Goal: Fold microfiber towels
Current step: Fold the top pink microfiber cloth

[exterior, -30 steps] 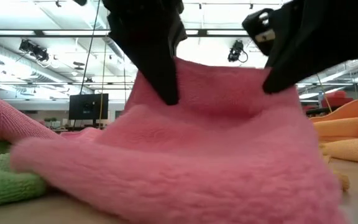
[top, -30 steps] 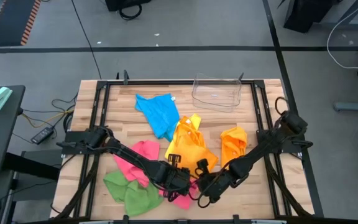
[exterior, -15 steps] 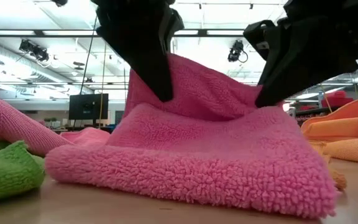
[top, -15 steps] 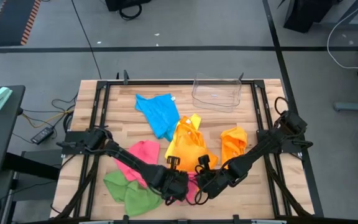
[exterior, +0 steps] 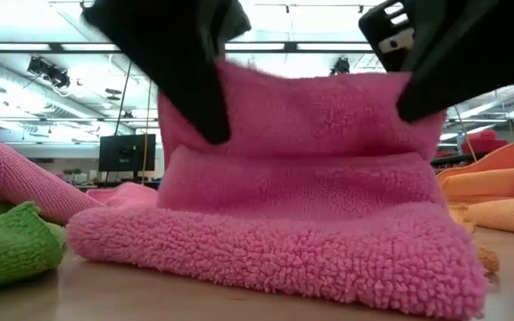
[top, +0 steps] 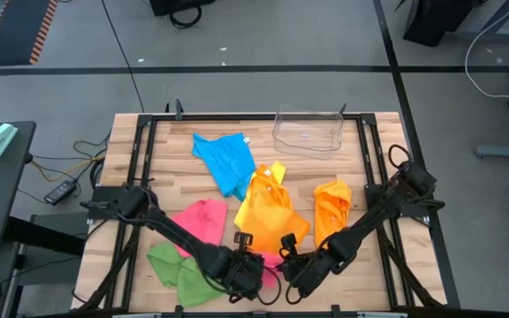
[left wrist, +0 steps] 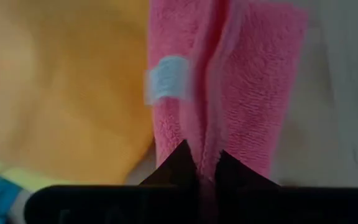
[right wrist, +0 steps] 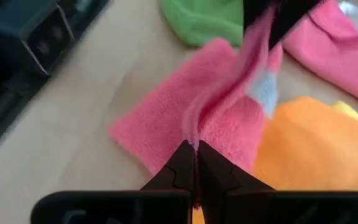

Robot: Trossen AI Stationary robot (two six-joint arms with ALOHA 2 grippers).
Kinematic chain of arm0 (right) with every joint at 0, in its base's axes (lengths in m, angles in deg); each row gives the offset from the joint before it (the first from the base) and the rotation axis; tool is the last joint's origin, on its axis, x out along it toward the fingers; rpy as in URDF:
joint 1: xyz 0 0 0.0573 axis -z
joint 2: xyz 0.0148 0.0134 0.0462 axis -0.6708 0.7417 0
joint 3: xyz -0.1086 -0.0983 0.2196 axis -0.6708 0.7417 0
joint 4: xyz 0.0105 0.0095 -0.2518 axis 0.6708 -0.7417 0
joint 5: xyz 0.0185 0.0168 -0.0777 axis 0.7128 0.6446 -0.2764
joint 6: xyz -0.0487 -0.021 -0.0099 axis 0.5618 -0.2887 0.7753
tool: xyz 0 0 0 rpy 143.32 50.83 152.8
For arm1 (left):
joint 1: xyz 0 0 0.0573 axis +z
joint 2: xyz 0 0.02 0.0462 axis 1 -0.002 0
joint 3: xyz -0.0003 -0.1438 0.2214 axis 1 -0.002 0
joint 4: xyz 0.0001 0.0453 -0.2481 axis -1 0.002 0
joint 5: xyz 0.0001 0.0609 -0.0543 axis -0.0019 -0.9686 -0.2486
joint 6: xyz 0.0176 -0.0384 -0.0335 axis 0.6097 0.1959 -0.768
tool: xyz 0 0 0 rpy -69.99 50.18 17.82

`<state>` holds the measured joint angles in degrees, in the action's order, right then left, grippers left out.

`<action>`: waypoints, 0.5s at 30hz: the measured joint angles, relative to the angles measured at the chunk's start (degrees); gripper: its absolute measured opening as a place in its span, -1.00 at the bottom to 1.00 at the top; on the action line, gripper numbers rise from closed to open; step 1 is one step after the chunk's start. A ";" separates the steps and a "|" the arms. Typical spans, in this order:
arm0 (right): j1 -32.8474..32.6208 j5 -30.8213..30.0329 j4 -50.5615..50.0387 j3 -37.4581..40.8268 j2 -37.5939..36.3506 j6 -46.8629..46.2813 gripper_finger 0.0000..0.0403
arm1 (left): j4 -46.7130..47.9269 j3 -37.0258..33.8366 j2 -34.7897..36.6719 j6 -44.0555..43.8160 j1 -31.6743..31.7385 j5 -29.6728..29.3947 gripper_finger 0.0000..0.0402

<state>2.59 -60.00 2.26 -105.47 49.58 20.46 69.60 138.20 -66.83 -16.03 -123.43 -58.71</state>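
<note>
Left end effector [top: 253, 272]: clamped on one upper corner of the pink towel [exterior: 293, 205], at the front middle of the table [top: 170, 168].
Right end effector [top: 292, 270]: pinched tight on the other upper corner of the same edge, just beside the left one.
Pink towel: its edge is held up between the two end effectors; the lower part is doubled over and rests on the table, with a white tag [left wrist: 166, 79] seen on it.
Second pink towel [top: 200, 218]: crumpled, left of centre.
Green towel [top: 182, 269]: front left, bunched.
Blue towel [top: 226, 159]: toward the back.
Yellow towel [top: 268, 205]: centre.
Orange towel [top: 332, 205]: right of the yellow one.
Clear plastic bin [top: 307, 131]: back right.
</note>
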 joint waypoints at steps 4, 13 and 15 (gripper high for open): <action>0.20 5.04 4.22 0.00 2.89 0.58 -0.93 | -0.46 0.00 -1.27 0.03 -0.50 1.07 -0.92; 0.55 10.17 11.33 0.00 5.86 0.33 -0.93 | -0.62 0.02 -1.81 -0.04 -1.50 2.59 -0.83; 0.50 10.64 11.87 0.00 5.86 0.22 -0.93 | -0.73 0.02 -1.81 -0.04 -1.95 2.58 -0.83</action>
<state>3.09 -49.36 14.13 -105.47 55.44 20.67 68.87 138.22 -68.64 -16.07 -125.38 -56.13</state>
